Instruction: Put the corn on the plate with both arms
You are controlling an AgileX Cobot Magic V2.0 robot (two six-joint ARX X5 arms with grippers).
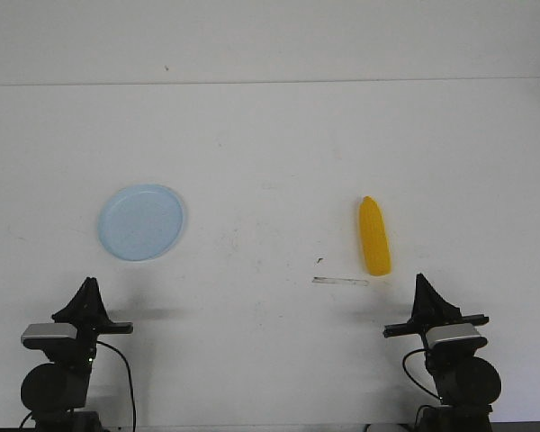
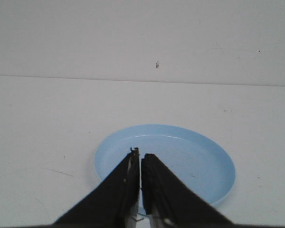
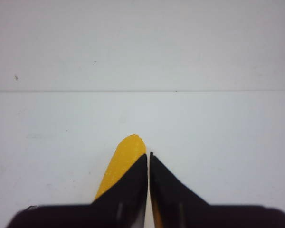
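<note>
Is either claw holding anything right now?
No. Both claws, left and right, are shut and empty. The corn lies on the table, apart from the plate.

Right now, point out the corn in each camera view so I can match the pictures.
Front view: the corn lies right of center on the table, just ahead of the right tool.
Left wrist view: not in it; only the plate shows.
Right wrist view: the corn shows past the tool, partly hidden by its closed fingers.
Shared landmark: the table's far edge against the wall, visible in all three.
</note>
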